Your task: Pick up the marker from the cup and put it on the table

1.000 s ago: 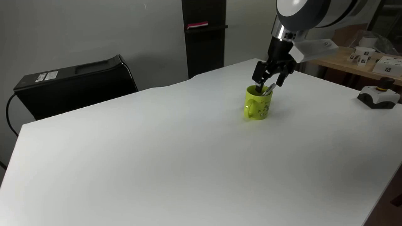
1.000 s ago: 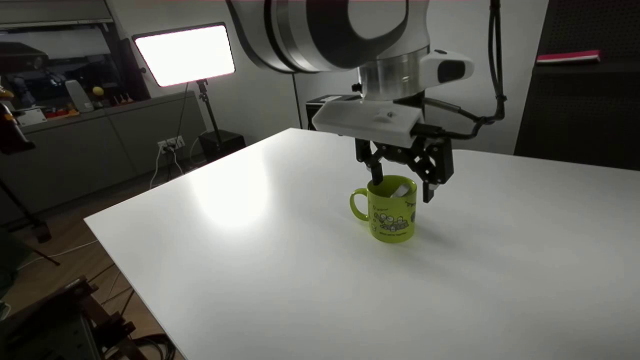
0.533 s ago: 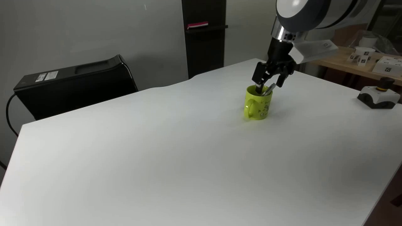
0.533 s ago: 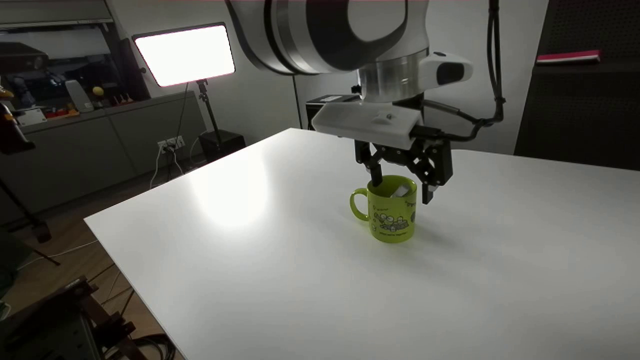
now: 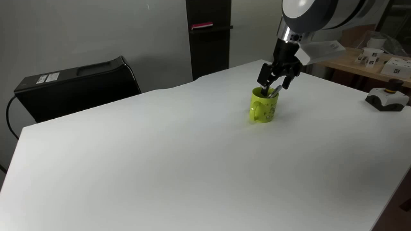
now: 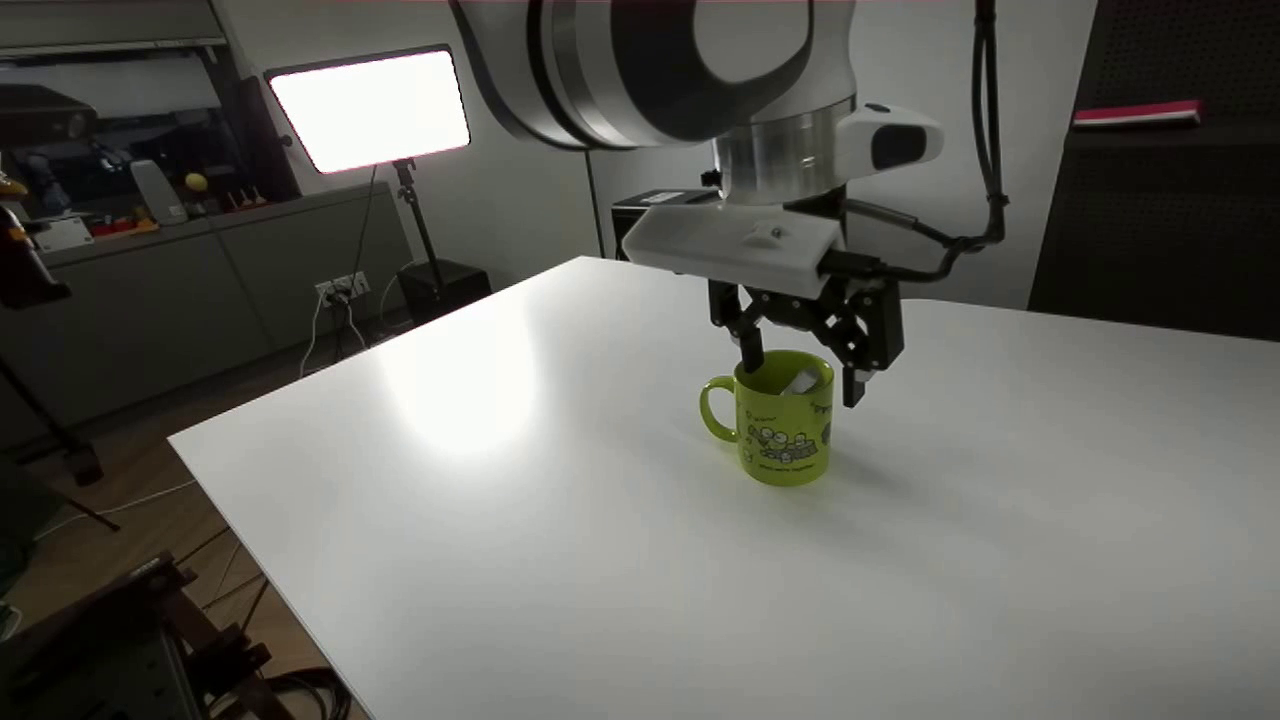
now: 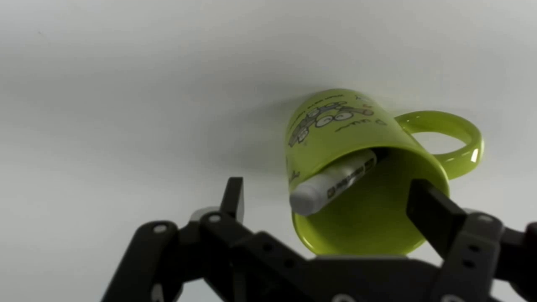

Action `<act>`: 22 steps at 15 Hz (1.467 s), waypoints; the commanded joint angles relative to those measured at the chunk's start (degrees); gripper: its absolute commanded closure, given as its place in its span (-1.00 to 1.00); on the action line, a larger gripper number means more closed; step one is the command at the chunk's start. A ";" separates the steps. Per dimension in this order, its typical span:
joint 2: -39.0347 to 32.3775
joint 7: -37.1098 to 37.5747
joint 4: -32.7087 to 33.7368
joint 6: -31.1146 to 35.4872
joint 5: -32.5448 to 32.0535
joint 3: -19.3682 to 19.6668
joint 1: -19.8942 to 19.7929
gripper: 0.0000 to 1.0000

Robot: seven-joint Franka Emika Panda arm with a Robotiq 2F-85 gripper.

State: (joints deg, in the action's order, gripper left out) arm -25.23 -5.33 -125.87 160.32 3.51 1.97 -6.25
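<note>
The lime-green cup stands upright on the white table; it shows in both exterior views. The white marker leans inside it, its white end resting at the rim opposite the handle. Its other end is dark and mostly hidden in the cup. The marker's top also shows in both exterior views. My gripper is open, pointing down over the cup. One finger is at the cup's mouth near the handle side; the other finger is outside the cup, past the marker's end.
An emergency-stop box stands on the table's side edge. A light wooden table with white cups and a box is behind it. A black case stands beyond the table's far edge. A bright lamp panel stands off the table.
The gripper has not moved. It stays open. The cup and the marker have not moved.
</note>
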 commanded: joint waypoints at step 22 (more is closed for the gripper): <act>-0.35 4.98 1.06 -1.04 -4.08 3.88 3.91 0.84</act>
State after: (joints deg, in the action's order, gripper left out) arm -24.96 -3.95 -125.74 160.17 1.71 4.21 -4.07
